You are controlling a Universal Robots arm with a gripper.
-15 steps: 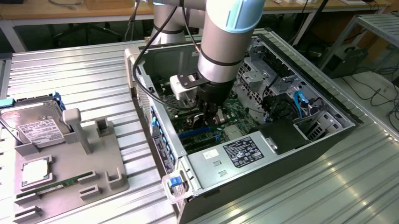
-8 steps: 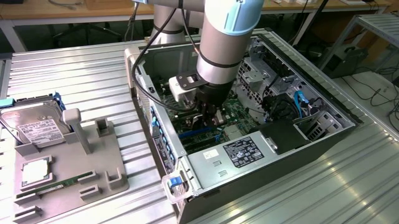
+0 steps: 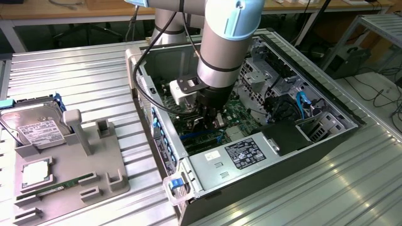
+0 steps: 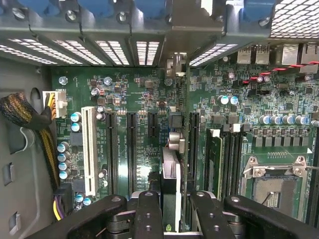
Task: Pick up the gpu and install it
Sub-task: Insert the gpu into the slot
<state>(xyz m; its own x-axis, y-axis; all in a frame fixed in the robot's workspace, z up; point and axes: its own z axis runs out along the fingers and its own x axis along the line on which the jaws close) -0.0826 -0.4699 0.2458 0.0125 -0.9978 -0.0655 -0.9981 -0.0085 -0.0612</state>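
Note:
The gpu (image 4: 172,174) stands on edge over the green motherboard (image 4: 129,89), seen as a thin dark card running toward the slotted rear wall of the case. My gripper (image 4: 173,219) is shut on it, one black finger (image 4: 149,214) on each side of the card. The card lies in line between two black expansion slots (image 4: 131,149). I cannot tell whether its edge is seated in a slot. In the exterior view my gripper (image 3: 210,123) reaches straight down into the open computer case (image 3: 144,94), low over the board.
A white slot (image 4: 89,149), a braided cable bundle (image 4: 20,112) and the CPU socket (image 4: 271,184) flank the card. The silver power supply (image 3: 242,153) fills the case's near end. Outside, a grey holder (image 3: 82,179) carries a hard drive (image 3: 35,127) and a green RAM stick (image 3: 56,187).

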